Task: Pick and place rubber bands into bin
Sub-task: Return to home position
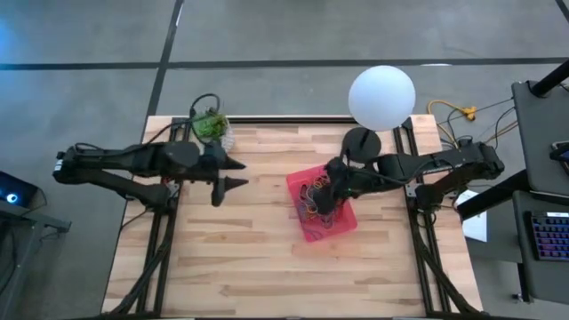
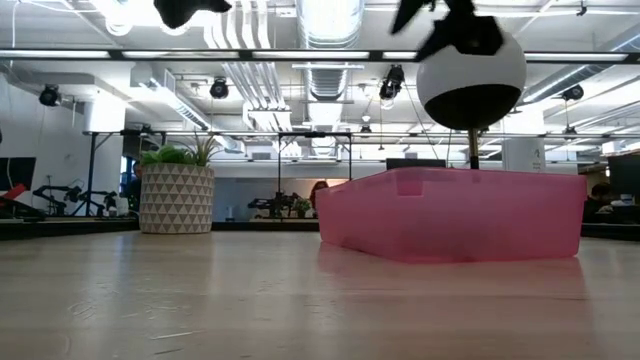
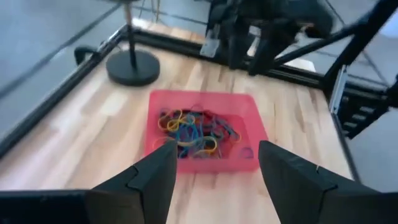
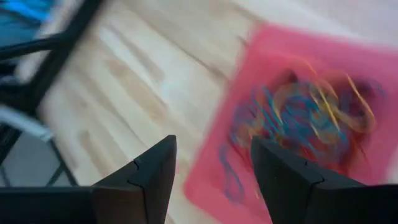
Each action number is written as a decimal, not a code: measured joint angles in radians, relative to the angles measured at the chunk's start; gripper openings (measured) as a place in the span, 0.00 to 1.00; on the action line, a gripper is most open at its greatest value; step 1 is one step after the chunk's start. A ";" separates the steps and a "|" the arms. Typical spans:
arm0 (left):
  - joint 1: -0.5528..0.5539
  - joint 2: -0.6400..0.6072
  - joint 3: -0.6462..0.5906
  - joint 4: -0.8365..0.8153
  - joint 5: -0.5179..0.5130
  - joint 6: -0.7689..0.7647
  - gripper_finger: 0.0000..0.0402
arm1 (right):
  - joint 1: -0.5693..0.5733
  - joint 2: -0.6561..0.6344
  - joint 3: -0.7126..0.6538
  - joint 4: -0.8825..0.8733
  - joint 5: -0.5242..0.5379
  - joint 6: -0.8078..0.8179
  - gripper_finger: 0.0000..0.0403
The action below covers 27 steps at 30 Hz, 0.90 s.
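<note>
The pink bin point(image 1: 345, 222) sits on the table right of centre, its flat bottom on the wood. A tangle of coloured rubber bands point(image 3: 194, 132) lies inside it, also seen as rubber bands point(image 4: 305, 118) in the right wrist view. My right gripper point(image 1: 327, 206) hovers above the bin, open and empty. My left gripper point(image 1: 240, 174) hangs open above the table's left half, pointing toward the bin, well apart from it. In the low view the bin point(image 2: 455, 215) stands alone and my right gripper shows near the frame's top.
A lamp with a white globe point(image 1: 381, 96) and round black base point(image 1: 363, 140) stands just behind the bin. A white patterned pot with a green plant point(image 1: 212, 125) is at the far left corner. Bare wood point(image 1: 267, 267) spreads along the near side.
</note>
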 joint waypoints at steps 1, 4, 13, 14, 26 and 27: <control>-0.003 -0.016 -0.019 -0.001 0.002 -0.030 0.52 | 0.004 0.000 0.000 0.039 -0.003 -0.053 0.48; -0.022 -0.076 -0.084 0.022 0.032 -0.097 0.52 | 0.042 0.000 0.000 0.147 -0.071 -0.216 0.48; -0.151 -0.211 -0.294 0.391 0.231 -0.100 0.52 | 0.206 0.000 -0.050 0.384 -0.168 -0.407 0.48; -0.168 -0.224 -0.312 0.436 0.231 -0.094 0.52 | 0.226 0.000 -0.076 0.481 -0.183 -0.432 0.48; -0.216 -0.250 -0.610 0.987 0.237 -0.222 0.52 | 0.147 -0.165 -0.560 1.126 -0.257 -0.409 0.48; -0.212 -0.247 -0.633 1.036 0.237 -0.196 0.52 | 0.133 -0.211 -0.588 1.123 -0.252 -0.418 0.48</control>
